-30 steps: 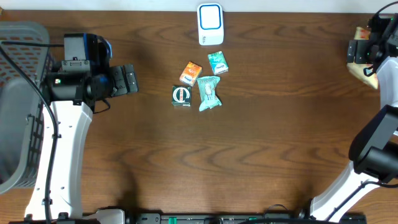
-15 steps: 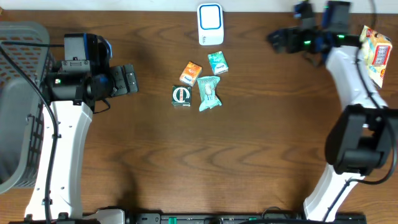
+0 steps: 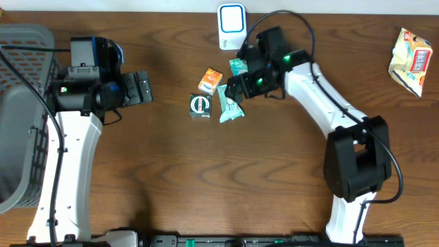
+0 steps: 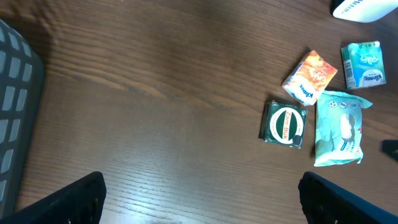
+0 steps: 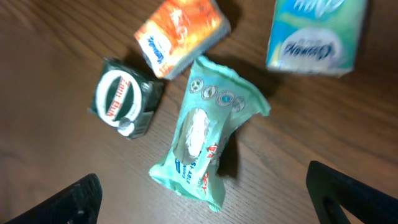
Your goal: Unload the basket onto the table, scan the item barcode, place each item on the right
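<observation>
I log a grey plastic basket (image 3: 17, 123) at 9 o'clock, slatted walls, cut off by the frame's left edge; the left wrist view catches its wall (image 4: 12, 112) at 9 o'clock too. A crinkled snack bag (image 3: 411, 60), cream-yellow with a red panel, lies flat at 2 o'clock near the right edge, well apart from everything else. Both sit on a dark brown wood-grain table (image 3: 206, 178). A pale strip (image 3: 103, 5) runs beyond its far edge at 12 o'clock.

Left hand (image 3: 145, 87) and right hand (image 3: 235, 86) spread wide.
</observation>
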